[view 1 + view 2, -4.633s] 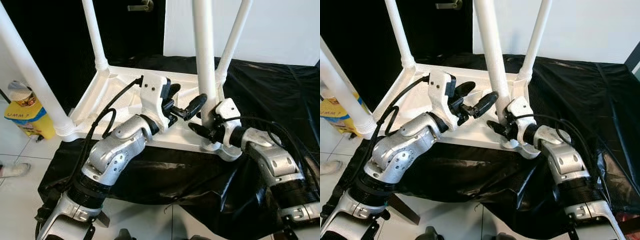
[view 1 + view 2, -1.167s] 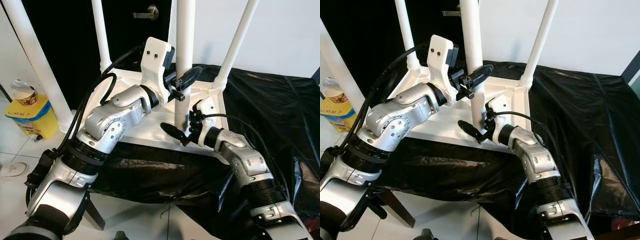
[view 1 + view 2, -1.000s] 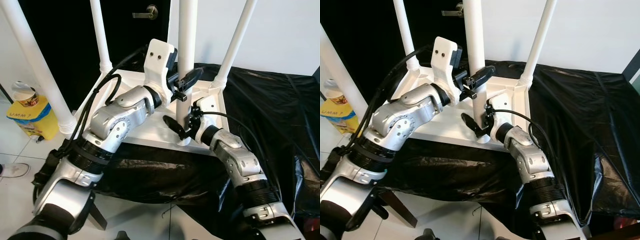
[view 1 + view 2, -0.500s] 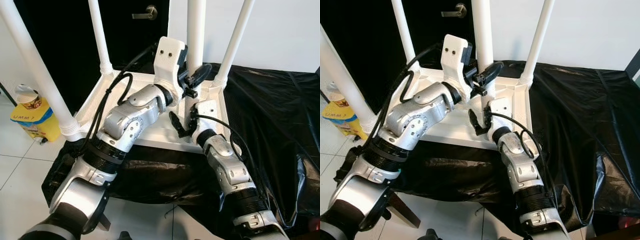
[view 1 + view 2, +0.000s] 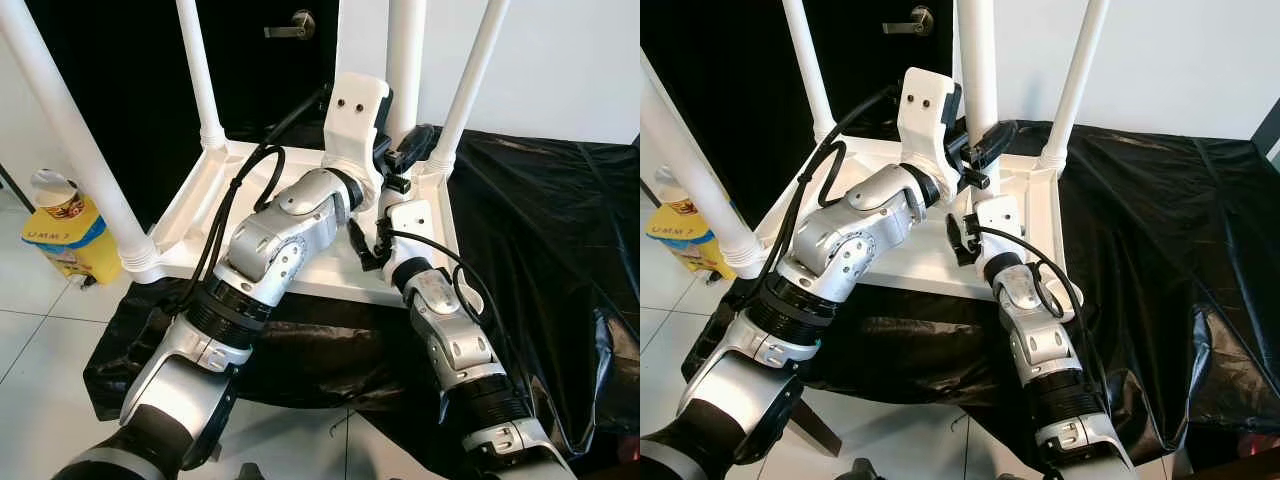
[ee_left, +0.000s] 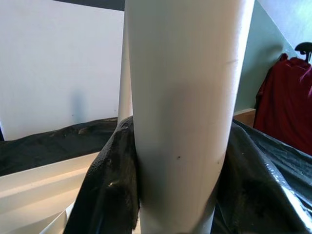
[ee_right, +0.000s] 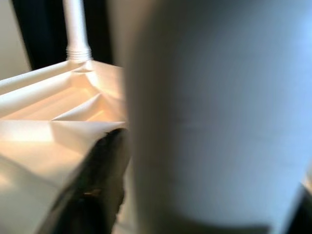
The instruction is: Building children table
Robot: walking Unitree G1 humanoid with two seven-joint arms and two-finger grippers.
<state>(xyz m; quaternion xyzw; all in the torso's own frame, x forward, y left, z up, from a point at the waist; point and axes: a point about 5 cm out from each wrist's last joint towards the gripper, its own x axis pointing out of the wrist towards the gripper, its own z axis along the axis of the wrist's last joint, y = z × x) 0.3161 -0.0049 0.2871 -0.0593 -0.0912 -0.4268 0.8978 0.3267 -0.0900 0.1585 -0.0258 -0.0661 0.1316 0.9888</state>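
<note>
Three legs stand on the upturned children's table (image 5: pixel 300 265). My left tool (image 5: pixel 408 152) is clamped around the fourth leg (image 5: pixel 404 50); my right tool (image 5: pixel 368 243), just below at the leg's base, I cannot tell if gripping. Risks as I judge them: cross-threading from uneven twist, or tipping the top off the black-sheeted surface (image 5: pixel 540 230).

White table top (image 5: pixel 300 275) and white legs (image 5: pixel 70 150), shiny black sheet (image 5: pixel 560 230) under it, silver arms with white wrists – black fingers (image 5: pixel 415 145), yellow and blue tub (image 5: pixel 65 245), white floor tiles (image 5: pixel 40 400), dark door (image 5: pixel 260 70), red cloth (image 6: pixel 285 112).
</note>
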